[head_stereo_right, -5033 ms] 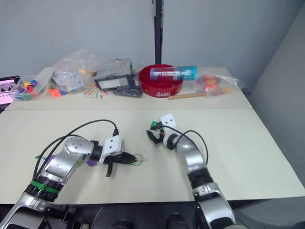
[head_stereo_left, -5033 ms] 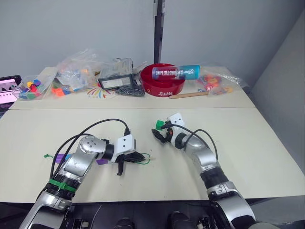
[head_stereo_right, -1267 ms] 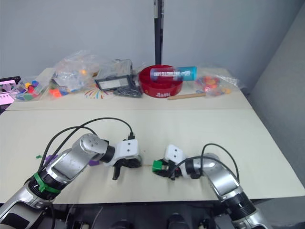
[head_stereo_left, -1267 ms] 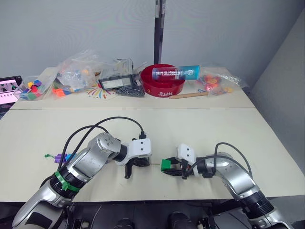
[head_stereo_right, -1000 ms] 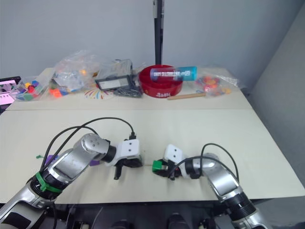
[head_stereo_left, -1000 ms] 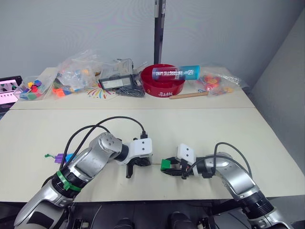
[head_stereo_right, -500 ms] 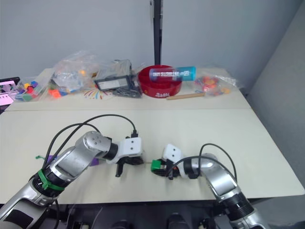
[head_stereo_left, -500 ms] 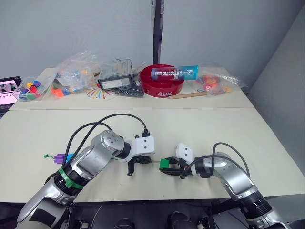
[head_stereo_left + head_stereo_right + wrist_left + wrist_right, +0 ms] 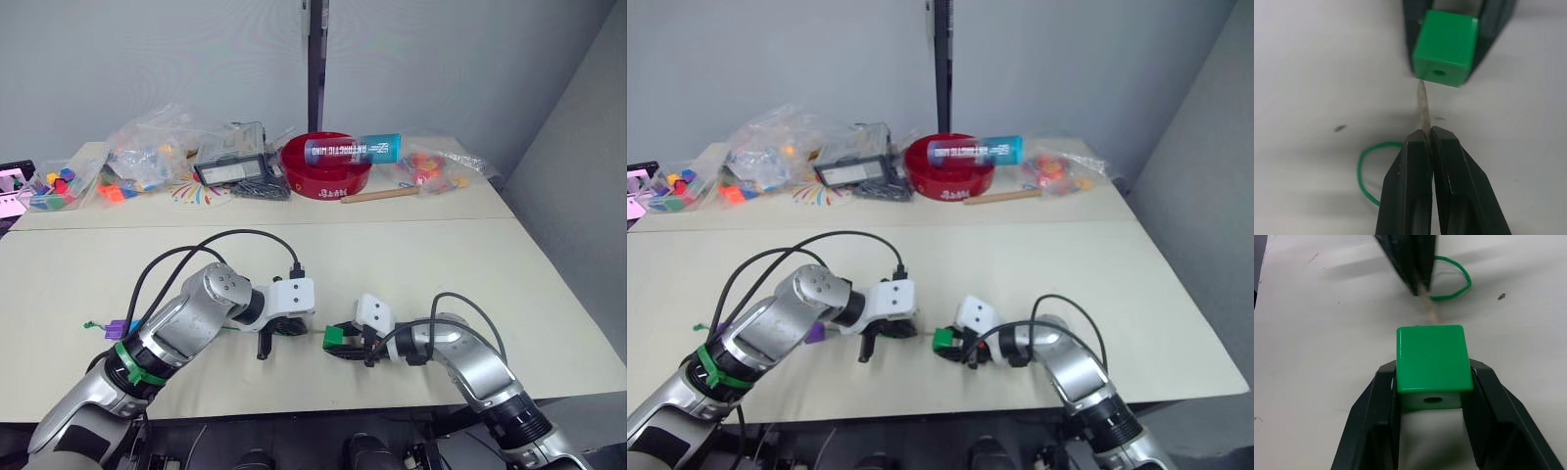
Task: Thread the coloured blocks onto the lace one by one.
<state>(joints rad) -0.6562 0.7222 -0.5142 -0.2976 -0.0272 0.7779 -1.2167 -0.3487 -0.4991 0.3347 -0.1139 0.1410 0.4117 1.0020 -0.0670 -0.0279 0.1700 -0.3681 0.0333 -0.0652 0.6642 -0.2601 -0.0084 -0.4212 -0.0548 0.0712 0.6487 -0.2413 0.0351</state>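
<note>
A green block (image 9: 1433, 363) is pinched between my right gripper's (image 9: 1433, 371) two fingers, low over the table's front middle, with its hole facing outward. My left gripper (image 9: 1428, 134) is shut on the lace's pale stiff tip (image 9: 1423, 105), which points at the block's (image 9: 1444, 47) near face and ends right at its lower edge, just beside the hole. The green lace (image 9: 1364, 171) loops on the table behind the fingers and trails under my left arm. A purple block (image 9: 116, 329) sits on the lace near its far end, at the table's left.
Along the back edge lie clear bags of mixed pieces (image 9: 147, 152), a black box (image 9: 233, 168), a red bowl (image 9: 323, 168) with a blue tube (image 9: 351, 150) across it, a wooden stick (image 9: 380, 195) and another bag (image 9: 436, 166). Black cables arch over both wrists.
My left gripper has crept rightward with the lace tip, closing the gap to the green block. The right gripper has closed on the block and brought it toward the table's front. The head views have shifted slightly.
</note>
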